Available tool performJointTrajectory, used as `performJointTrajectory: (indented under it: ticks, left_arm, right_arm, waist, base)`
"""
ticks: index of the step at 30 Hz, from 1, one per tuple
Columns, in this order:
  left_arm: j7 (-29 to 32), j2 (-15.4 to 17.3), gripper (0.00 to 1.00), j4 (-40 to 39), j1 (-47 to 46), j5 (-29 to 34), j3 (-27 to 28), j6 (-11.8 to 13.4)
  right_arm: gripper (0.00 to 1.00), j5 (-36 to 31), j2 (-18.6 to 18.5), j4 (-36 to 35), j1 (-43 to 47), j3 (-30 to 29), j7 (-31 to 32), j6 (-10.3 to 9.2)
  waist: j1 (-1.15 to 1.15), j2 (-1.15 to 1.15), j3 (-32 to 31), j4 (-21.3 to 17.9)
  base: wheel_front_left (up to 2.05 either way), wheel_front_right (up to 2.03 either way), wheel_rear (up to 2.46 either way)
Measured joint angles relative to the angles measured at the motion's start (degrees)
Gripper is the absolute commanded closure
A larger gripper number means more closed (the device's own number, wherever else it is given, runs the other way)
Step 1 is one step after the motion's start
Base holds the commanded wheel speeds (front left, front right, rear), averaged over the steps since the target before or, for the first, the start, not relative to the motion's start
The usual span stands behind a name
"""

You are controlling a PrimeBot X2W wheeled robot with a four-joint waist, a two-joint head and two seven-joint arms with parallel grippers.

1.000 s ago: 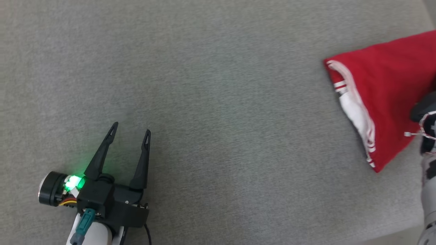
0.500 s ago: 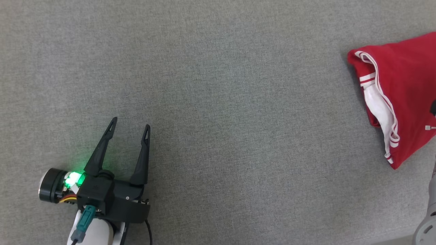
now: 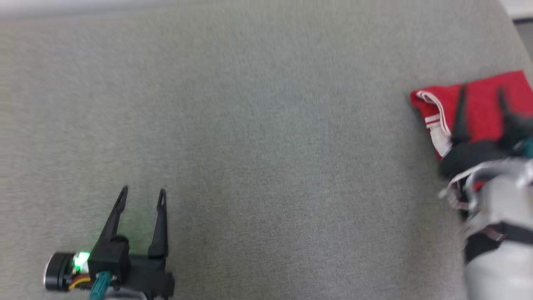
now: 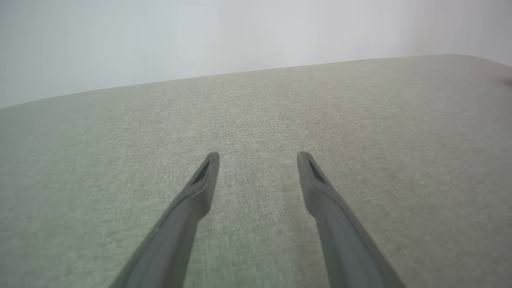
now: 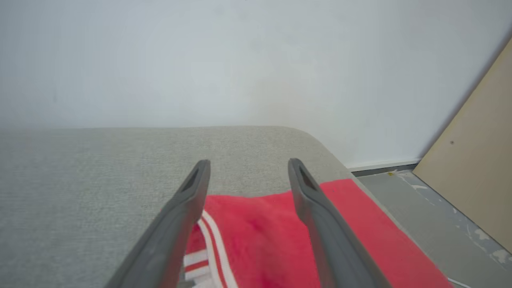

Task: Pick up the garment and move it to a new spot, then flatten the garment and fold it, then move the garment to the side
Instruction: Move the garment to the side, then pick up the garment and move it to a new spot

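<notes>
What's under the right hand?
The folded red garment, lying on the grey surface; the right hand is open over it. Its near part is covered by the arm.

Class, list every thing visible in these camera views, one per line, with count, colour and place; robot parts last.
Red fabric garment with white striped trim: one, red and white, at the surface's right end, near its rounded corner.
Grey woven fabric surface: one, grey, beneath garment and grippers.
Plain wall: one, white, behind the surface.
Scuffed floor: one, grey, right of the surface.
Flat board: one, beige, beyond the floor, far right.
Left gripper: one, dark, open over bare surface, lower left.
Right gripper: one, dark, open above the garment, holding nothing.
Right forearm: one, pale, lower right in head view.
</notes>
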Motion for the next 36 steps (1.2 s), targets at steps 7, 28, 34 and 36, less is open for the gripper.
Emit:
performJointTrajectory:
  ticks: [7,28,34,36]
  left_arm:
    - [0.01,-1.25,0.00,0.65,4.49,-0.54,2.09,-0.01]
    - [0.01,-3.31,0.00,2.03,14.29,-0.96,6.55,-0.45]
    - [0.01,-3.57,0.00,2.14,15.63,-1.02,7.51,-0.45]
    - [0.01,-3.58,0.00,2.16,15.73,-1.03,7.84,-0.45]
  right_arm:
    - [0.00,6.69,3.48,-6.37,11.62,8.14,0.02,0.00]
    - [0.00,13.18,5.08,-12.35,30.37,18.00,0.02,0.00]
    - [0.00,16.99,5.11,-13.81,32.37,18.98,0.01,0.00]
    - [0.00,17.24,5.09,-14.02,33.05,19.41,0.01,0.00]
  waist:
    - [-0.01,0.00,-5.78,1.41]
    - [-0.02,-0.01,-20.27,5.47]
    - [-0.01,-0.01,-22.05,5.95]
    - [-0.01,-0.01,-22.40,6.04]
  base:
    - [0.00,0.00,0.00]
    - [0.00,0.00,0.00]
    - [0.00,0.00,0.00]
    - [0.00,0.00,0.00]
